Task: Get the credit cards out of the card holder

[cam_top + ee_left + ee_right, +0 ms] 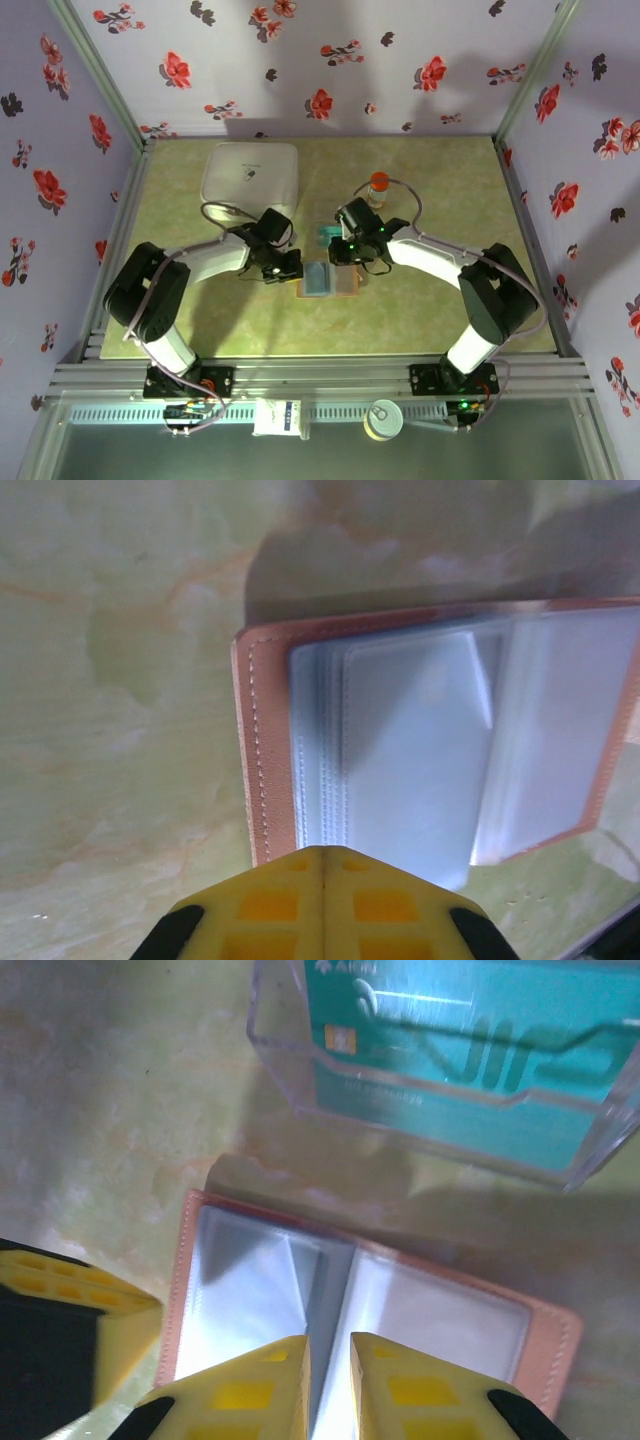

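Top external: white box and jar stand behind card holder.

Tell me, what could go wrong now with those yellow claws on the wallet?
The right gripper hovers part open above the card holder, so it may pinch plastic, not a card, and drag the holder up. The left gripper, shut, sits at the holder's edge and might slip. The clear tray with a teal card lies close and could get bumped.
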`<act>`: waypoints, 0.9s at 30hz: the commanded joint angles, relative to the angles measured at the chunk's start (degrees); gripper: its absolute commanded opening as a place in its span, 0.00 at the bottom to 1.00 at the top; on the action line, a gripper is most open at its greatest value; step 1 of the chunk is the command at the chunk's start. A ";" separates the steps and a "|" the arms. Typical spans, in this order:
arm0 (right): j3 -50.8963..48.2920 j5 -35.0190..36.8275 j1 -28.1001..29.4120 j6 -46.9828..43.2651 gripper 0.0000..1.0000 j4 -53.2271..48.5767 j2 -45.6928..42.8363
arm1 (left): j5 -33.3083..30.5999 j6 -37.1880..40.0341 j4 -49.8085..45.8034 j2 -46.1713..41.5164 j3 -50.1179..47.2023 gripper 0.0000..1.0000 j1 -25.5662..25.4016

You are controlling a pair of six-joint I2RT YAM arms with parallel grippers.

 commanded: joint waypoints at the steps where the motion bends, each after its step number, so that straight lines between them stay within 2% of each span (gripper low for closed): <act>1: -0.87 -1.61 0.99 8.11 0.20 2.24 -0.39 | -2.70 -0.97 -0.35 1.87 -0.11 0.01 -0.54; 14: -3.57 -9.19 1.65 14.43 0.30 10.06 2.94 | -7.28 1.09 -4.36 2.67 -0.49 0.00 -0.60; 16: -3.89 -10.58 1.89 15.47 0.29 12.10 3.65 | -7.39 1.18 -4.74 2.17 -0.45 0.00 -0.58; 19: -3.99 -12.03 2.28 16.50 0.19 13.62 5.04 | -7.70 1.40 -4.98 1.52 -0.55 0.00 -0.61; 20: -4.00 -12.02 2.48 16.59 0.18 13.64 5.50 | -7.72 1.47 -5.13 1.54 -0.54 0.00 -0.63; 27: -5.41 -11.78 2.80 16.81 0.24 13.32 7.66 | -7.74 1.67 -5.07 2.01 -0.45 0.00 -0.65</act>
